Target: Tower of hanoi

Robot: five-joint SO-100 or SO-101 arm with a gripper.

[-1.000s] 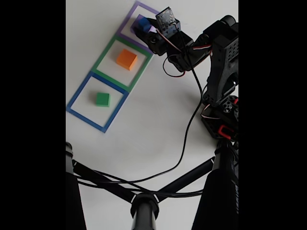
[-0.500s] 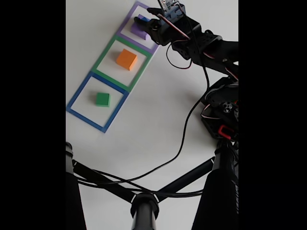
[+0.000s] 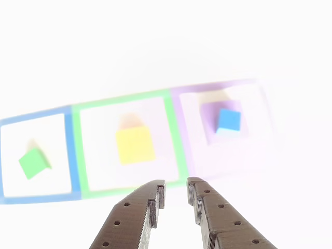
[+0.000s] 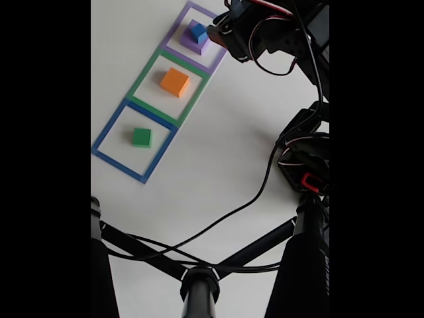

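In the other view, the green cube (image 3: 34, 162) sits tilted inside the blue outline (image 3: 36, 155), far left of the row. Next along, the orange cube (image 3: 135, 145), washed out to yellow here, rests in the green outline (image 3: 127, 142), which serves as the landmark. Right of that outline, the blue cube (image 3: 228, 120) sits on top of the purple slab (image 3: 207, 124), inside the purple outline (image 3: 223, 129). Below the green outline's lower right corner, the gripper (image 3: 175, 188) hangs released, its fingers slightly parted with nothing between them. In the fixed view, the green cube (image 4: 141, 137), orange cube (image 4: 175, 81) and blue cube (image 4: 197, 31) on the slab (image 4: 192, 44) run diagonally, with the arm (image 4: 265, 33) beside the slab's end.
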